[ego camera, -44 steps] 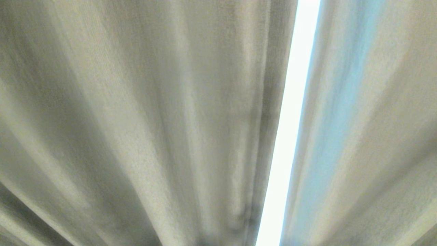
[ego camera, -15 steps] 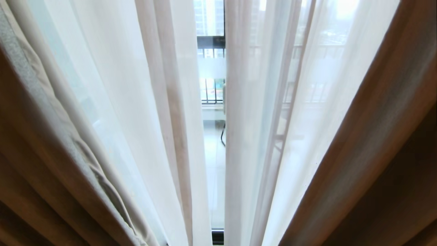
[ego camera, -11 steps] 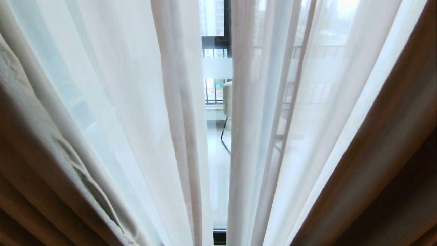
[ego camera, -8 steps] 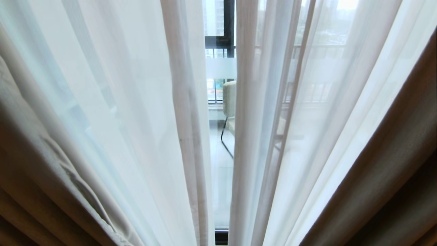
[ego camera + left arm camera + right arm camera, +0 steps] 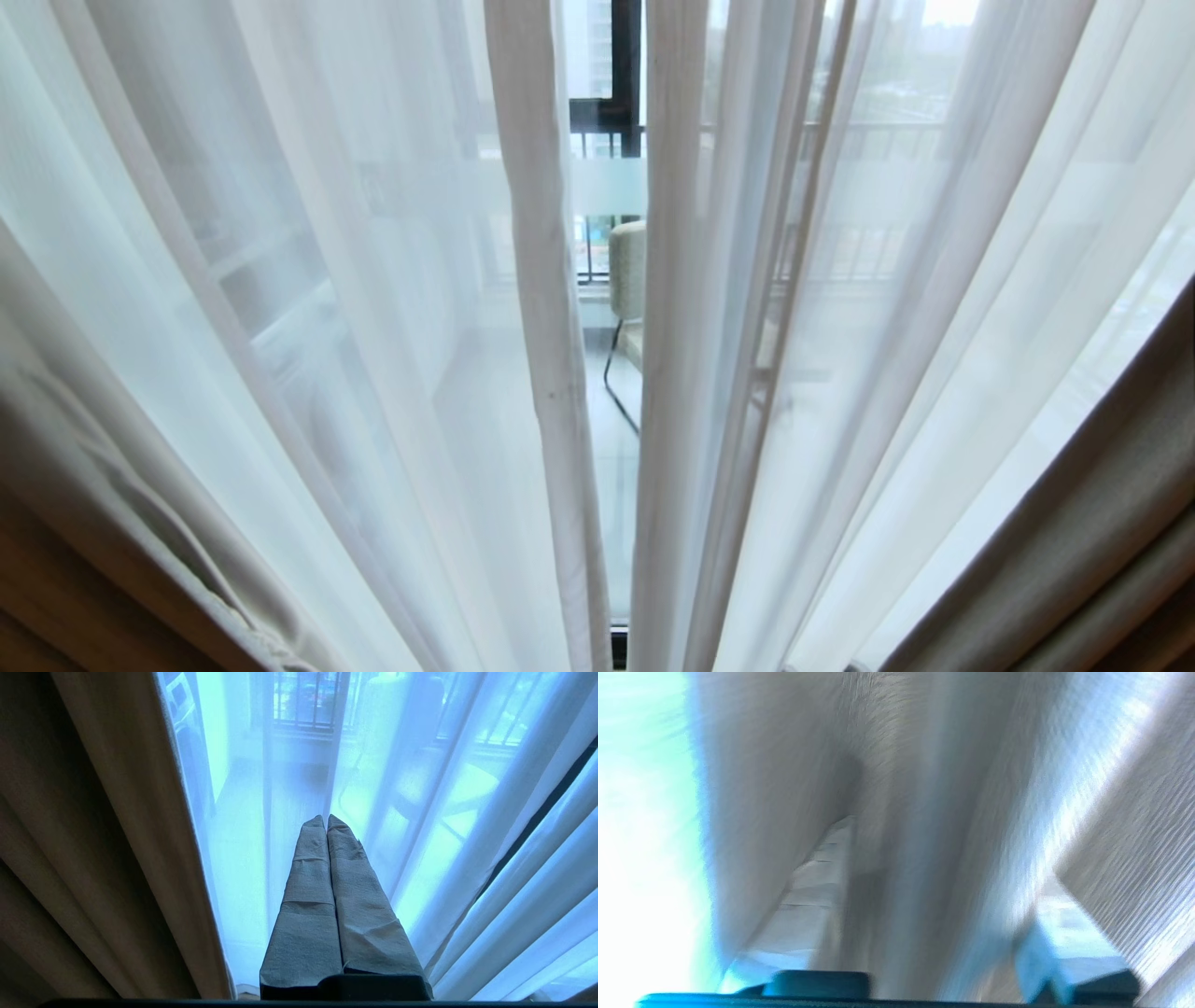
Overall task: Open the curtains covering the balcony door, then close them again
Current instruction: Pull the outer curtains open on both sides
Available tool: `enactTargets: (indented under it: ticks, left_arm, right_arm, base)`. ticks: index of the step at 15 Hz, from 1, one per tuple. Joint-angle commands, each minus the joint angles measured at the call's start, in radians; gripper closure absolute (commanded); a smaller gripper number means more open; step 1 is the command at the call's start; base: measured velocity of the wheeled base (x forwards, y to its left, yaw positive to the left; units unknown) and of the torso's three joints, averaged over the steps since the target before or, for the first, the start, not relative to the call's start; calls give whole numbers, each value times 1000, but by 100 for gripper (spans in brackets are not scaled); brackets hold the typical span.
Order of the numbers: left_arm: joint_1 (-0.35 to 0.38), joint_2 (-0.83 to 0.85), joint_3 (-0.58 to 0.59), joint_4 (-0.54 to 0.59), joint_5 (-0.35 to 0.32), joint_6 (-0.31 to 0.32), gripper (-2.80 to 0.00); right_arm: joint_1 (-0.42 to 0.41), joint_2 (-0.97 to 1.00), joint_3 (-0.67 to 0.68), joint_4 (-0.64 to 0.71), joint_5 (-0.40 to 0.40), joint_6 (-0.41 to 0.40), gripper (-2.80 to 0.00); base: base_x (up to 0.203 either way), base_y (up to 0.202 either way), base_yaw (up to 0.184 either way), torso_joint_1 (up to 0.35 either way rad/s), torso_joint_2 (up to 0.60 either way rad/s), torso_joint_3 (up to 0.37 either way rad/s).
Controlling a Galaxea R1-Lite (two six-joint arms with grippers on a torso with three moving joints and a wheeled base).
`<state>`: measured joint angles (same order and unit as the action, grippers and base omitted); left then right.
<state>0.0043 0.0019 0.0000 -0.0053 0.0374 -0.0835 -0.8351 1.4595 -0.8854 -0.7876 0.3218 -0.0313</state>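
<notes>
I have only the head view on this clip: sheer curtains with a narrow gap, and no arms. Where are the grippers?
Observer: The left gripper shows in its own wrist view, fingers pressed together, holding nothing, pointing at the sheer layer.
Operator: And the right one?
Observer: The right gripper has its fingers spread apart, with a fold of the cream-beige curtain lying between them.
Operator: Is it gripping that fold?
Observer: The fingers are not closed on it; contact is too blurred to tell.
Operator: Anything beside the left gripper?
Observer: A beige drape hangs to one side of it.
</notes>
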Motion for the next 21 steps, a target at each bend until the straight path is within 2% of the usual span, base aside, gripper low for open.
enactTargets:
  ticks: [1,13,18,19,21]
  left_arm:
    - [0,0,0,-1,1,-1,0]
    - [0,0,0,-1,1,-1,0]
    - [0,0,0,-1,1,-1,0]
    - [0,0,0,-1,1,-1,0]
    - [0,0,0,-1,1,-1,0]
  right_arm:
    - [-1,-54,42,-4,2,-3,-280]
    - [-5,-484,395,17,0,-19,-280]
    - [-3,-516,425,29,3,-24,-280]
    - [-2,-518,429,27,3,-25,0]
    - [-2,-517,432,27,3,-25,0]
  base:
    - [0,0,0,0,0,0]
    - [0,0,0,0,0,0]
    - [0,0,0,0,0,0]
    - [0,0,0,0,0,0]
    - [0,0,0,0,0,0]
